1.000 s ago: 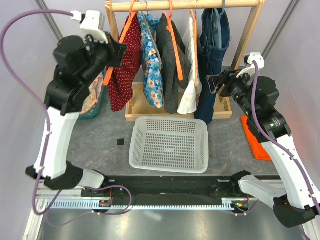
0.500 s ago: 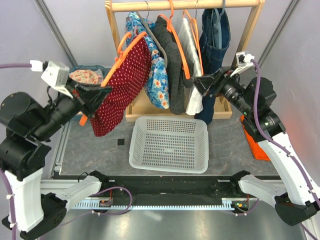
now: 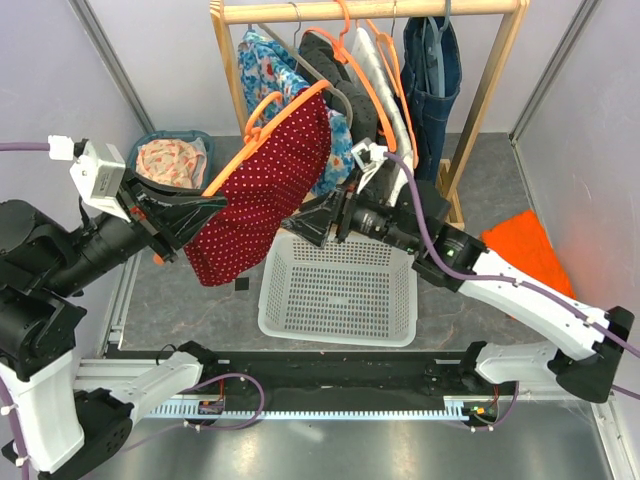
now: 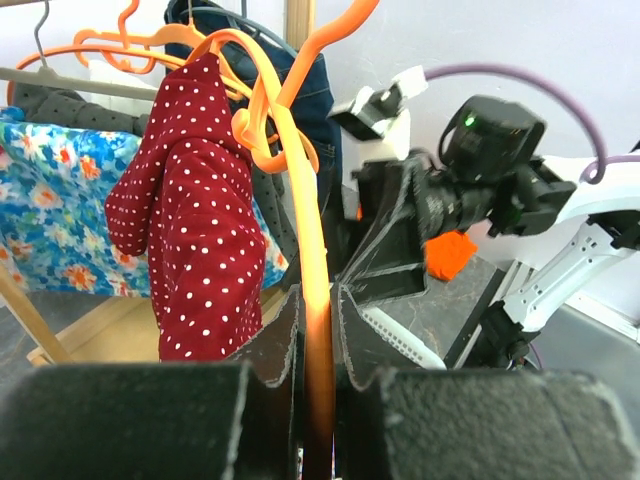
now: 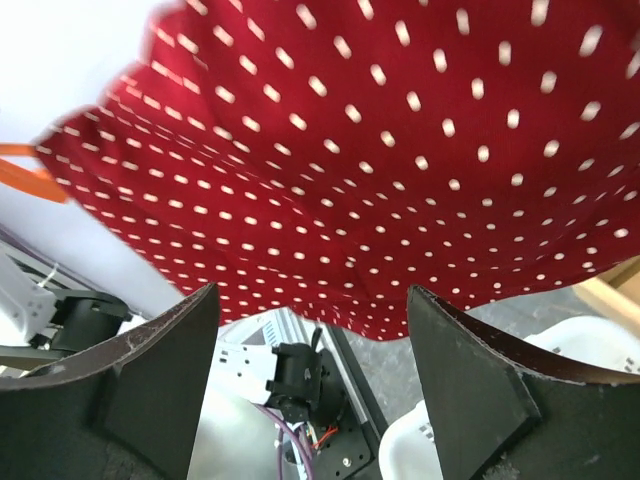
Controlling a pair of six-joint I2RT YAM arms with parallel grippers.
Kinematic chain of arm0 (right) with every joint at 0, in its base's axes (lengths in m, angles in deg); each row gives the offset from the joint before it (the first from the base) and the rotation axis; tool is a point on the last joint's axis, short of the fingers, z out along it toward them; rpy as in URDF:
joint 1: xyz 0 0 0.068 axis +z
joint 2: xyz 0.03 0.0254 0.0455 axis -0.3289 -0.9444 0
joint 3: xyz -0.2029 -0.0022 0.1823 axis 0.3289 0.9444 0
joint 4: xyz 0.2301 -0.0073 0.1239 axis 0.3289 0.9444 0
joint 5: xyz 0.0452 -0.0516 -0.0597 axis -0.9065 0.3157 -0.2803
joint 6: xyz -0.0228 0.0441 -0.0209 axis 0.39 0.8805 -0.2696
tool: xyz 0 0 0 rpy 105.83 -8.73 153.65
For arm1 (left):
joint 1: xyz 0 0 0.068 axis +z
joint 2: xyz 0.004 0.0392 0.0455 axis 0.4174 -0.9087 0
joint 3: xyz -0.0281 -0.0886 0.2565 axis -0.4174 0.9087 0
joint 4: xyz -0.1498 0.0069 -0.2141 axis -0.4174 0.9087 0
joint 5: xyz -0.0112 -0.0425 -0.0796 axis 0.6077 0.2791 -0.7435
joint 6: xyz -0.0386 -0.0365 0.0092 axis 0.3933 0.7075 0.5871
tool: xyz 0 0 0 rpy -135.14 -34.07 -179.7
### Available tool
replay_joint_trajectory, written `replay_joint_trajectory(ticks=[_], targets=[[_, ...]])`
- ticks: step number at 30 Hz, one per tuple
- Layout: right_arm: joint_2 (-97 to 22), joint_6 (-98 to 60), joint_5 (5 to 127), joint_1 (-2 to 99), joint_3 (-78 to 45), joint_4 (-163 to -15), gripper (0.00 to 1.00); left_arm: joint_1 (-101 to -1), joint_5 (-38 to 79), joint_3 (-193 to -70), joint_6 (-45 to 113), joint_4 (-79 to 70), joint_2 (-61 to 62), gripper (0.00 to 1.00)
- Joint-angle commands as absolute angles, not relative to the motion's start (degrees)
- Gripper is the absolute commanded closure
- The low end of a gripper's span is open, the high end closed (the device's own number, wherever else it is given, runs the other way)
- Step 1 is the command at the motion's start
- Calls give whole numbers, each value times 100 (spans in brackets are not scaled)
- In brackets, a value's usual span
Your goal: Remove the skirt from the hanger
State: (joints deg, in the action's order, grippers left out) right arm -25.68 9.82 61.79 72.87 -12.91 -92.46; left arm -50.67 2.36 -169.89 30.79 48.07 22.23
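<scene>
We hold the hanger off the rail so the other arm can take the skirt

From above, our left gripper (image 3: 203, 212) clenches the orange hanger (image 3: 268, 118), tilted well clear of the rack rail (image 3: 400, 10), so the red dotted skirt (image 3: 262, 185) hangs free beside the white basket (image 3: 335, 335); our right gripper (image 3: 303, 224) sits at the skirt's lower right edge. In the left wrist view we pinch the hanger's arm tight, bracing it, we judge, against a pull. In the right wrist view the fingers (image 5: 150, 400) stand spread wide, the hem just ahead, nothing caught yet
</scene>
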Motion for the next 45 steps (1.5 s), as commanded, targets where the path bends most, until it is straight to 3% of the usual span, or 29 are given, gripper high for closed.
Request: replay_joint_trajectory(ticks=[1,18,25,28,29,32,39,45], targets=[[-2672,1075,6297,7404,-1230,-10001,17,-5069,109,-17344,2959,4140,2180,98],[-3648,1760,6200,7800,-1089,-11627,21,-5069,188,-17442,3109,4175,2320,98],[-3105,1629,6525,7870,-948,-11814,48,-5069,435,-16810,2942,4175,2584,98],[-2753,1392,6762,7905,-887,-11611,70,-5069,461,-16590,3003,4149,2672,98],[-2656,1348,6806,7906,-869,-11575,83,-5069,461,-16572,3021,4149,2681,98],[-2269,1032,7026,8019,-904,-11234,100,-5069,575,-16484,3003,4114,2716,98],[-1618,-313,7115,8652,-2525,-9766,100,-5069,1479,-15939,2731,3964,2804,98],[-1293,-911,6981,8784,-3848,-8562,100,-5069,1445,-15640,2871,3824,2944,98]])
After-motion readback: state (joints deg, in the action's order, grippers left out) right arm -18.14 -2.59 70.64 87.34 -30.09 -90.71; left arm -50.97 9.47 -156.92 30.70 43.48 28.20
